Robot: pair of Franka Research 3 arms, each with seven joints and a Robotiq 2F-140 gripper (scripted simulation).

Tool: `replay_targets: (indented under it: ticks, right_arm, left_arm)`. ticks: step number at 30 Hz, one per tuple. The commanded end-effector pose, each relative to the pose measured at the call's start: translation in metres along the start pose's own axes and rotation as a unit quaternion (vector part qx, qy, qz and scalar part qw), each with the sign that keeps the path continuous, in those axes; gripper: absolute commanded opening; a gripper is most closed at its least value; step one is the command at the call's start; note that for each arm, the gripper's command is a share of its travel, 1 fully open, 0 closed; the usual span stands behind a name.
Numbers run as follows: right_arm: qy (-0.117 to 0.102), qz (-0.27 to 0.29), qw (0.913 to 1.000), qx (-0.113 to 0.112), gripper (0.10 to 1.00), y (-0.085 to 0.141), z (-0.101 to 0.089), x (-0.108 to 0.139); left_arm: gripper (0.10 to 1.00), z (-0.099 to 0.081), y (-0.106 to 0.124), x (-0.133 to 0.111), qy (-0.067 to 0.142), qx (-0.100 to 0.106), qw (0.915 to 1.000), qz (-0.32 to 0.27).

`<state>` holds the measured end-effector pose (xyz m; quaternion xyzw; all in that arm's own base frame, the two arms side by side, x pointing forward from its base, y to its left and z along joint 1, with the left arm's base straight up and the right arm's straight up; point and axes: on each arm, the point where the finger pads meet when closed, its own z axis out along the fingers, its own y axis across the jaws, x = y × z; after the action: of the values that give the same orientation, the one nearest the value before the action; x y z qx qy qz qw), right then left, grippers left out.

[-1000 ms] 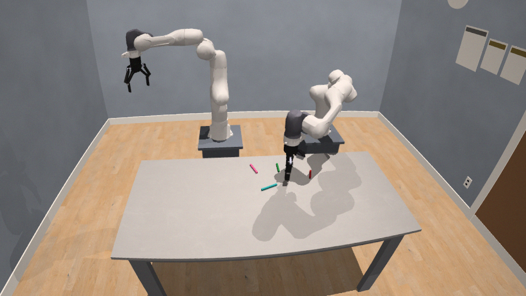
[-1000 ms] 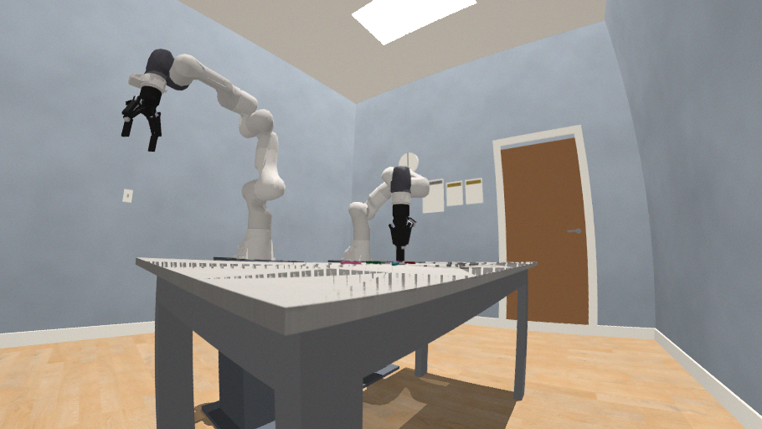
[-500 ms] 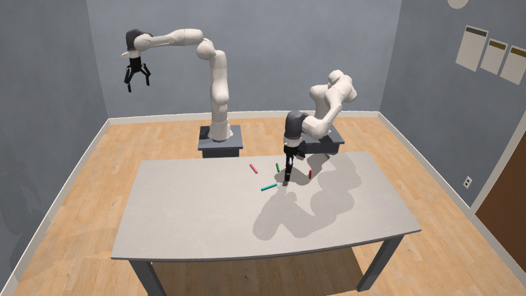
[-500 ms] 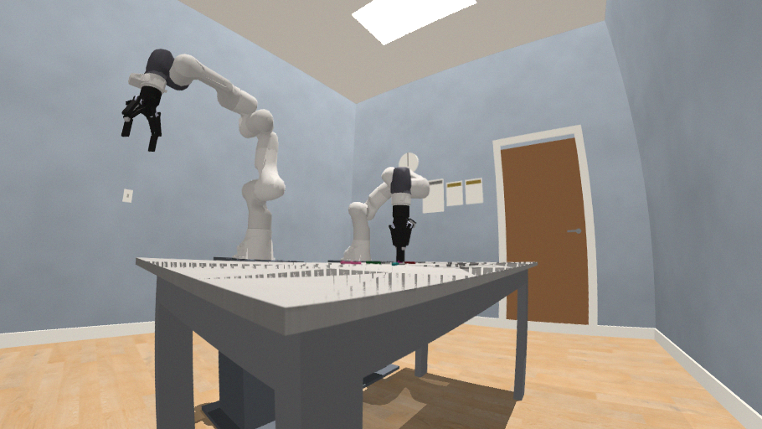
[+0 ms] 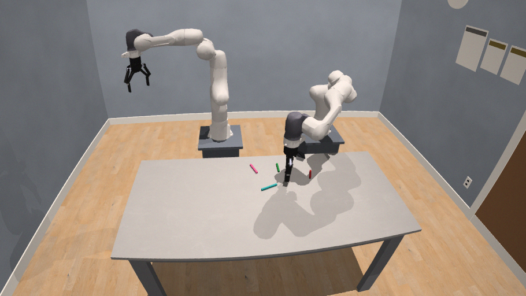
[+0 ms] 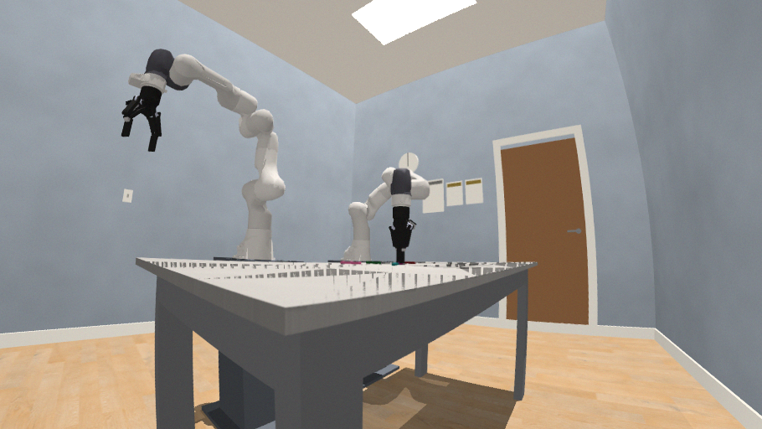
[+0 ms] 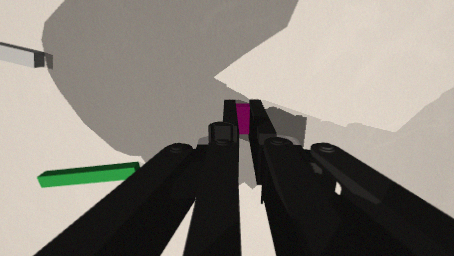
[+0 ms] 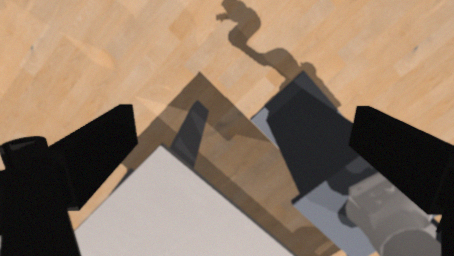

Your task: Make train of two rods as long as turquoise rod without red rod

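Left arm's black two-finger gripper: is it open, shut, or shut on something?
Shut on a small magenta rod: the left wrist view shows it between the black fingertips.

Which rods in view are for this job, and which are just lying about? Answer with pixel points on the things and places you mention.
In the job:
- turquoise rod (image 5: 269, 187) (image 6: 394, 263): length reference
- green rod (image 5: 278, 167) (image 6: 373, 262) (image 7: 87, 177): 8
- magenta rod (image 7: 243, 119): 2, in the left gripper (image 5: 287, 180) (image 6: 400, 260) (image 7: 241, 118)

Just lying about:
- pink rod (image 5: 254, 168) (image 6: 350, 262)
- red rod (image 5: 310, 174) (image 6: 409, 262): barred
- grey rod (image 7: 17, 55)
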<state>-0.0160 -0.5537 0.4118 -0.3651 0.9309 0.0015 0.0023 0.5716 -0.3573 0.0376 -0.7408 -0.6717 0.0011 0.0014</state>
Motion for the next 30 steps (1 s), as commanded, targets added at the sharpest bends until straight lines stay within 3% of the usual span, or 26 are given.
replay_targets:
  ticks: [1,30]
  right_arm:
    - [0.003,-0.003,1.0,0.001,1.0,0.001,-0.0012,0.0018]
    - [0.003,-0.003,1.0,0.001,1.0,0.001,-0.0012,0.0018]
  left_arm:
    - [0.124,0.0006,0.0006,-0.0007,0.0,-0.002,1.0,0.0]
    - [0.146,0.0006,0.0006,-0.0007,0.0,-0.002,1.0,0.0]
